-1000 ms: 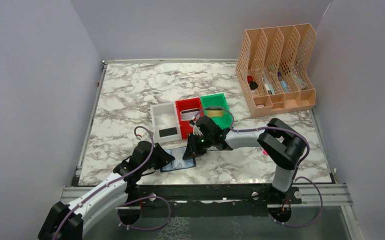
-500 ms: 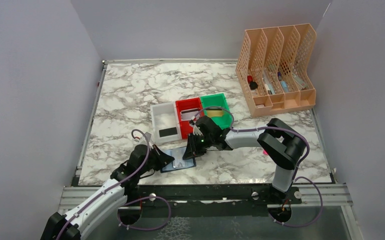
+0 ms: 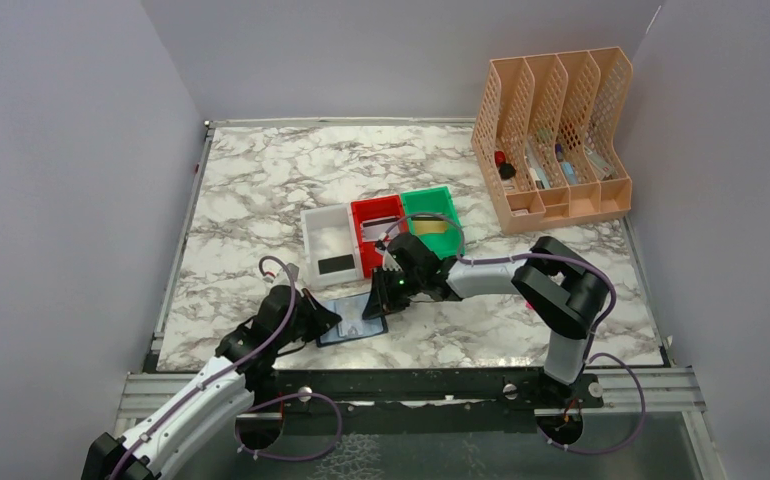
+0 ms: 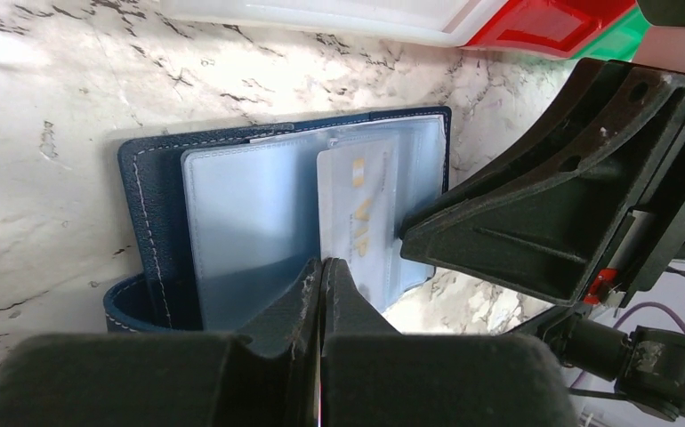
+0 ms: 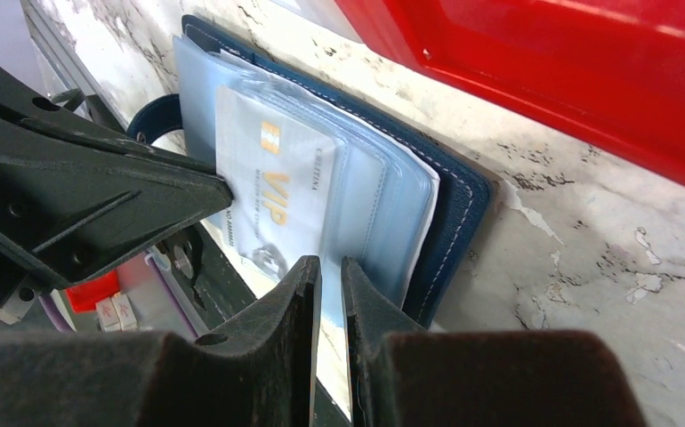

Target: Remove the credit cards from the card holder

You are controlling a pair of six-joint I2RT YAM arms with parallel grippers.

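Note:
The navy card holder (image 3: 344, 334) lies open on the marble near the front edge, its clear sleeves up. A white credit card (image 4: 357, 205) marked VIP sticks out of a sleeve (image 5: 277, 205). My left gripper (image 4: 323, 264) is shut, its tips pinched at the card's near edge (image 3: 335, 320). From the other side, my right gripper (image 5: 330, 263) is closed on the edge of the clear sleeves (image 3: 374, 304). Other credit cards lie in the bins: a black one (image 3: 336, 264), a silvery one (image 3: 379, 229) and a gold one (image 3: 431, 226).
White (image 3: 313, 238), red (image 3: 360, 252) and green (image 3: 452, 214) bins stand in a row just behind the card holder. A peach file rack (image 3: 556, 140) with small items stands at the back right. Grey walls close in the table on three sides.
My left gripper has closed at the card's edge and its arm has drawn slightly back to the left. The right gripper and the card holder shifted a little left with it.

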